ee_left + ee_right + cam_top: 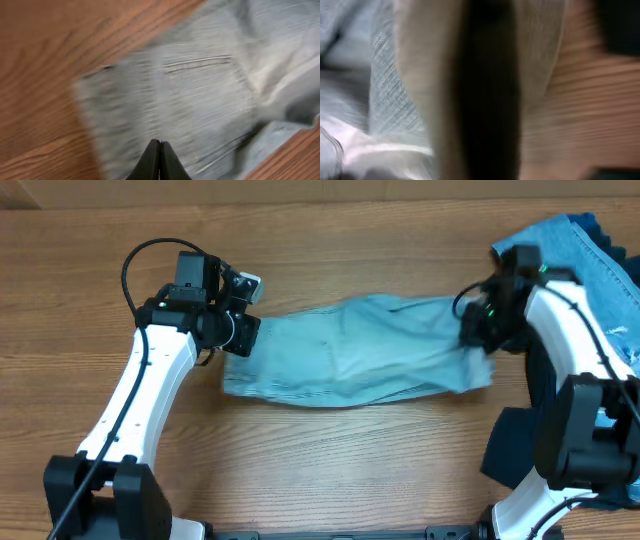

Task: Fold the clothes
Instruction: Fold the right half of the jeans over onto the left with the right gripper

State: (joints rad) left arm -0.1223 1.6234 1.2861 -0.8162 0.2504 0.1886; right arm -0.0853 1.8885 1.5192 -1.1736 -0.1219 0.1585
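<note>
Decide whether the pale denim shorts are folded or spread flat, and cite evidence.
Folded over lengthwise, loosely: the pale denim shorts lie as one long band on the table, a second layer's edge showing along the near side.

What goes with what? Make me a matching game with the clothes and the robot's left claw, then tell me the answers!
Things:
1. pale shorts
2. blue jeans
3. dark navy cloth
4. left gripper

Matches:
A. fingers shut together
B. far right corner of the table
C. middle of the table
D. near right side of the table

Pairs: 1-C, 2-B, 3-D, 4-A.
</note>
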